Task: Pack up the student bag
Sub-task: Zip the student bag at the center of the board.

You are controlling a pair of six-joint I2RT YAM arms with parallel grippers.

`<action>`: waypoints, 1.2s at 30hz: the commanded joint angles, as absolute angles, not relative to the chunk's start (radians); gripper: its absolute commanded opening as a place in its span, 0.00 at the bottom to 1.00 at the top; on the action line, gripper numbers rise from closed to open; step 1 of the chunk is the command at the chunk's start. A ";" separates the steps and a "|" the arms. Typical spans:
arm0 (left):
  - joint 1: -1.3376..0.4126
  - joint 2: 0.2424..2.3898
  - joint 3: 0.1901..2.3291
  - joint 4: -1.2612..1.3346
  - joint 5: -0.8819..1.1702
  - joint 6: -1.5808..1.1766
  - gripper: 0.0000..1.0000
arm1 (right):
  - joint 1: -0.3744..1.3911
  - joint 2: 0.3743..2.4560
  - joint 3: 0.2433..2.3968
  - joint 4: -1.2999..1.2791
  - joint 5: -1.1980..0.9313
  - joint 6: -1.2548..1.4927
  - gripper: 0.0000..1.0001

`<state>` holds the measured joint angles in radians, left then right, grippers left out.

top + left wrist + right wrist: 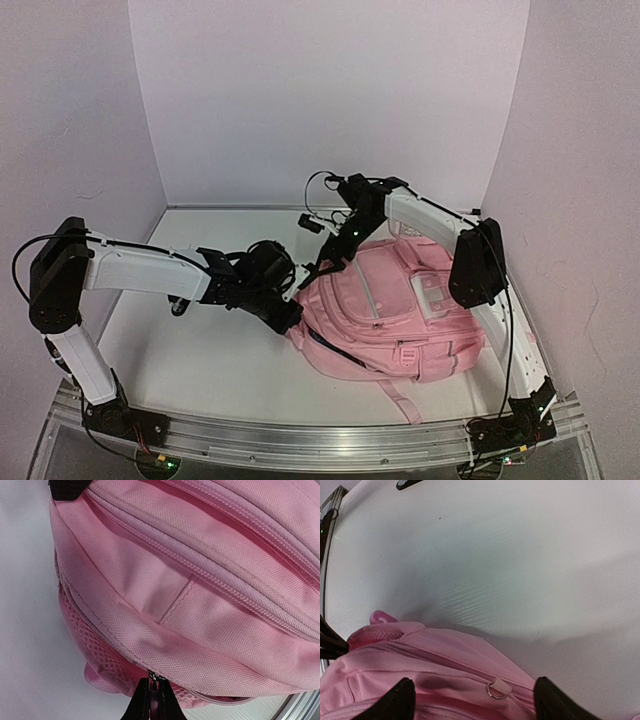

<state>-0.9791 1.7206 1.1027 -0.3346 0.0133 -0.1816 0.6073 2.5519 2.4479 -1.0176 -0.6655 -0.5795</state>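
Two claws at the student bag (390,310): we see the left claw (153,682) pinching a zip pull (152,675), the right claw (474,681) spread.

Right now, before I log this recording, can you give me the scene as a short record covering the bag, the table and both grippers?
student bag: pink, lying on the table, front pockets facing up
left gripper: shut on a zip pull at the bag's edge
right gripper: open, one finger on either side of a ring pull on the bag
packing: no other item visible in either gripper
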 commanded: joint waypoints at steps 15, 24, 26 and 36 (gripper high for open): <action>-0.980 1.695 1.168 -0.404 -0.019 -0.184 0.00 | 0.497 2.561 2.519 -0.900 -0.362 -0.542 0.00; -0.982 1.680 1.164 -0.426 -0.006 -0.192 0.00 | 0.355 2.586 2.572 -0.805 -0.200 -0.447 0.00; -0.982 1.686 1.164 -0.426 -0.003 -0.194 0.00 | 0.319 2.588 2.571 -0.795 -0.168 -0.417 0.00; -0.982 1.713 1.178 -0.373 -0.019 -0.172 0.00 | 0.232 2.479 2.438 -0.875 -0.387 -0.494 0.11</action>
